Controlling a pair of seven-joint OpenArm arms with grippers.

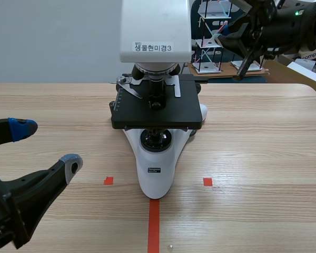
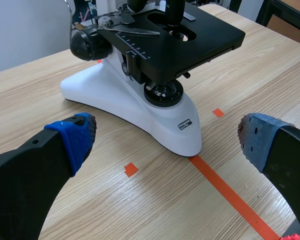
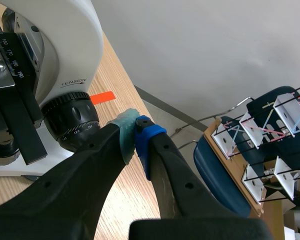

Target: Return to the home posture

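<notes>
Fingers of the left gripper stand wide and empty, low over the table near the front of the microscope; the right gripper, pads closed on nothing, hangs raised near the focus knob. Withdrawal seems the step in hand — next, I judge, each arm must draw back clear of the microscope, the right without brushing that knob.

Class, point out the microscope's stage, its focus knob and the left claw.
stage (image 1: 184, 108), scene view, bare black top.
focus knob (image 3: 72, 122), right wrist view, ribbed side.
left claw (image 1: 46, 146), scene view, midway between fingertips.
</notes>
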